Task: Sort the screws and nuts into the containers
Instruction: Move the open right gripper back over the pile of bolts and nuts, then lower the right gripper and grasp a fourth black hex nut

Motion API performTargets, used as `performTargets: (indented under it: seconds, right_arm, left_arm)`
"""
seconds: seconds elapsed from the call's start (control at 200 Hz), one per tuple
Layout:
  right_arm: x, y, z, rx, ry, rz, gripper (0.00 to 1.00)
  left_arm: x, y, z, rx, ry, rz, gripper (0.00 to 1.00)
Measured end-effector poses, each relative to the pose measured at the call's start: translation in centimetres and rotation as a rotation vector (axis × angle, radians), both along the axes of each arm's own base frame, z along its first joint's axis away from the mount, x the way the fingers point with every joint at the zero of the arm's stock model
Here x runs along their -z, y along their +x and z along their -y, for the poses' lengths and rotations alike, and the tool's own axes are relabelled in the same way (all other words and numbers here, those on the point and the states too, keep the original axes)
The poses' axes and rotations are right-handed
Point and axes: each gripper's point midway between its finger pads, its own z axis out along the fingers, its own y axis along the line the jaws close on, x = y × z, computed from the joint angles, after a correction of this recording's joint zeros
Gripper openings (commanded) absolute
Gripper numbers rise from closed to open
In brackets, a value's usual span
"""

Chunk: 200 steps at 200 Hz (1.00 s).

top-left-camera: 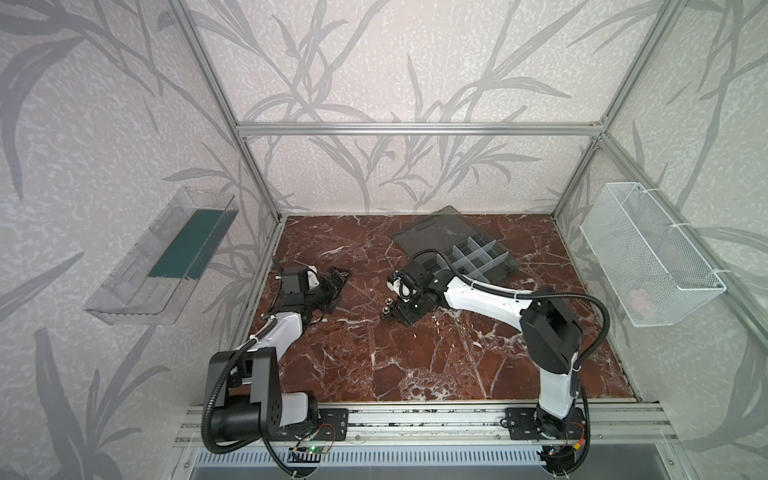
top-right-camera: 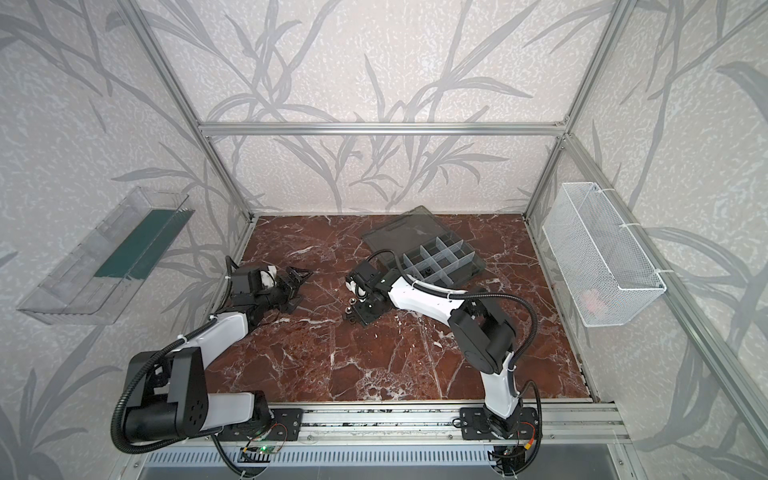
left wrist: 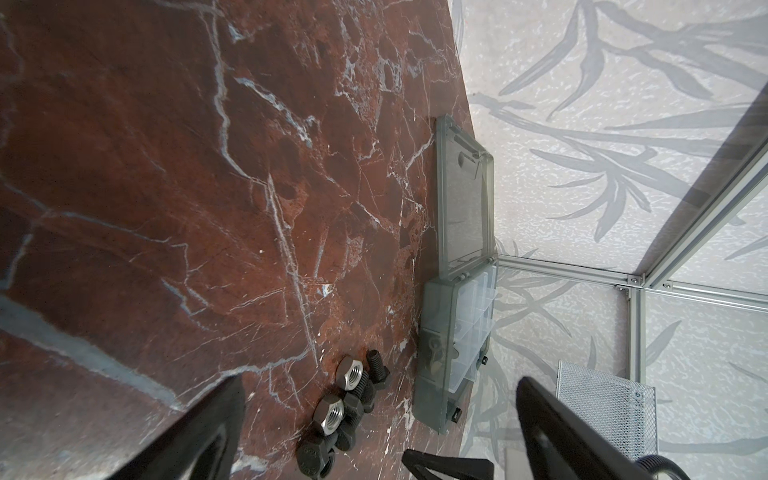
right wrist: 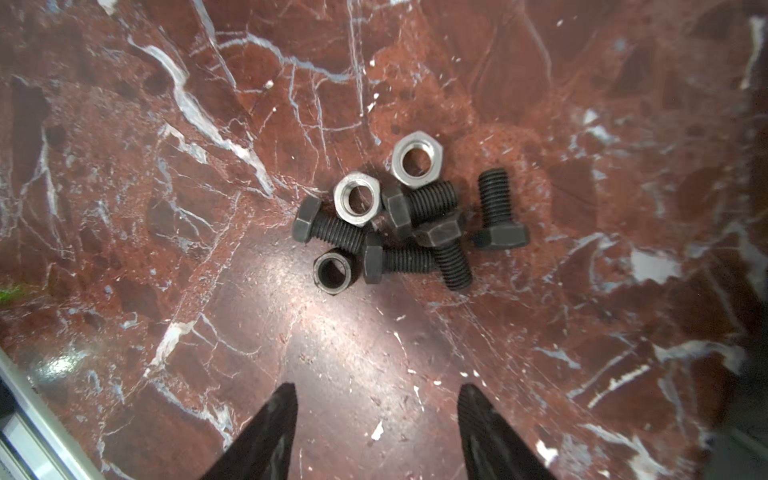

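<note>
Here was the right gripper [right wrist: 377,399], poised over the heap with its jaws parted and nothing between them: empty and ready. Just ahead of its fingertips lay the mixed pile on the marble tabletop [right wrist: 166,216]. There were five black hex-head screws [right wrist: 432,199], four tangled and one a little clear of the rest. Two silver nuts [right wrist: 417,160] sat on the side of the pile farthest from the tips, and one dark nut [right wrist: 332,270] lay nearest them, just beside a screw's head.

The step looked like a first pick, and the smart choice was an outlier: the dark nut or the lone screw. The jaws should straddle that one piece only, drop straight and close across its flats. A slanted approach risked nudging the tangle and scattering it.

Behind the gripper, beyond its wrist, stood the smoky organiser box [top-left-camera: 510,271], its lid [top-left-camera: 440,232] folded back flat and its compartments [top-left-camera: 471,254] open to receive parts.

As for pose, the right arm reached from the front rail with its forearm long and low toward the table's middle. Its wrist was bent so the fingers pointed down at the heap. Well apart to that gripper's side, the left gripper [top-left-camera: 336,291] lay low and tipped sideways, spread wide and holding nothing.
</note>
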Motion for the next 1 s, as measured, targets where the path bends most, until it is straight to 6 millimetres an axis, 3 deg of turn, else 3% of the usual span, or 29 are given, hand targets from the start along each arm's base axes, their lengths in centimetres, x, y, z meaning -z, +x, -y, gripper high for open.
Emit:
performTargets:
  seconds: [0.335,0.675,1.0]
  right_arm:
    - [0.6,0.1,-2.6,0.037,0.019,-0.035,0.63]
    - [2.9,-0.3,-2.7,0.046,-0.017,-0.086,0.61]
    - [3.2,-0.5,-3.8,0.036,-0.008,-0.103,0.58]
  left_arm:
    - [0.0,0.0,0.0,0.0,0.0,0.0,0.99]
    - [0.0,0.0,0.0,-0.001,0.0,0.0,1.0]
    - [0.1,0.0,-0.2,-0.006,0.0,-0.002,0.99]
